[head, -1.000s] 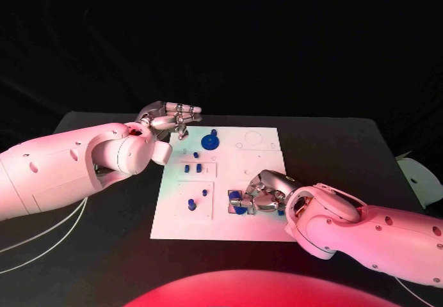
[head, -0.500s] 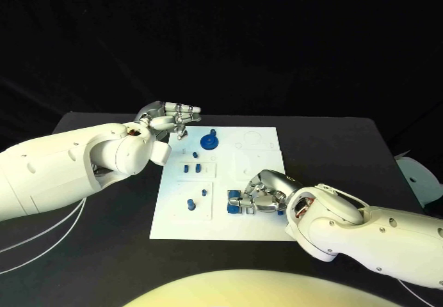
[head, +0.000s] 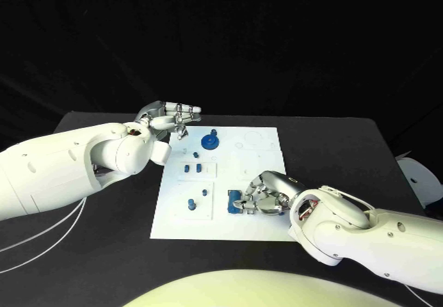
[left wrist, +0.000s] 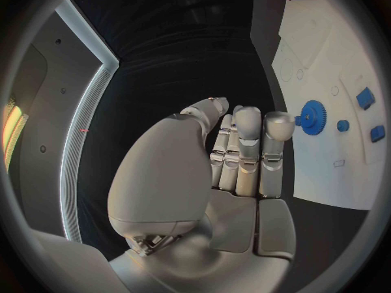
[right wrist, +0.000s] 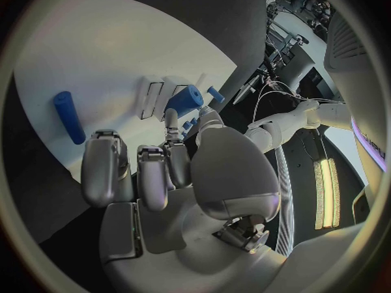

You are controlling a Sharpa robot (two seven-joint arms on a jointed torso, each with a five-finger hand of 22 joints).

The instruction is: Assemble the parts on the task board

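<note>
Between right robot hand fingertips: blue cylinder part, pinched over task board. Left robot hand part open, holding nothing, beside blue gear.

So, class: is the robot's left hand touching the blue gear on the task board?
Apart. In the left wrist view the left hand holds nothing, and a strip of dark table and white task board separates its fingertips from the blue gear.

White task board lies flat mid-table, small blue parts scattered upon it.
</note>
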